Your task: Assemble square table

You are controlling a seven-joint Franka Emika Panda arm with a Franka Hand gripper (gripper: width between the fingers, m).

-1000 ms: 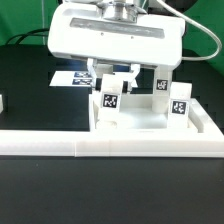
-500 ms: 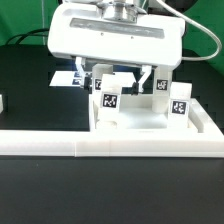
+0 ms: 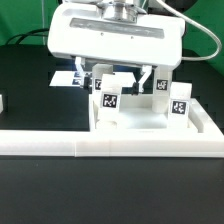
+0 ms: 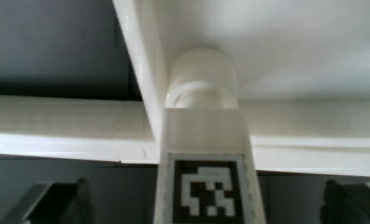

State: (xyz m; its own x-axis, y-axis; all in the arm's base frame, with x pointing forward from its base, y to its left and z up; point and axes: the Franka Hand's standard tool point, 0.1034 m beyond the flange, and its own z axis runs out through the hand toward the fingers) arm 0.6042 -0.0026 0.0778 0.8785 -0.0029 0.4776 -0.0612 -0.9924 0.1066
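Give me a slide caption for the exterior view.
Open gripper straddles an upright leg on the tabletop; three more legs stand nearby.

Even, bright overhead light, soft shadows, blurry low-resolution wrist close-up.

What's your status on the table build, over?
Claw open, straddling one leg, not gripping. Four legs upright on the tabletop. Low white wall in front; nothing blocking.
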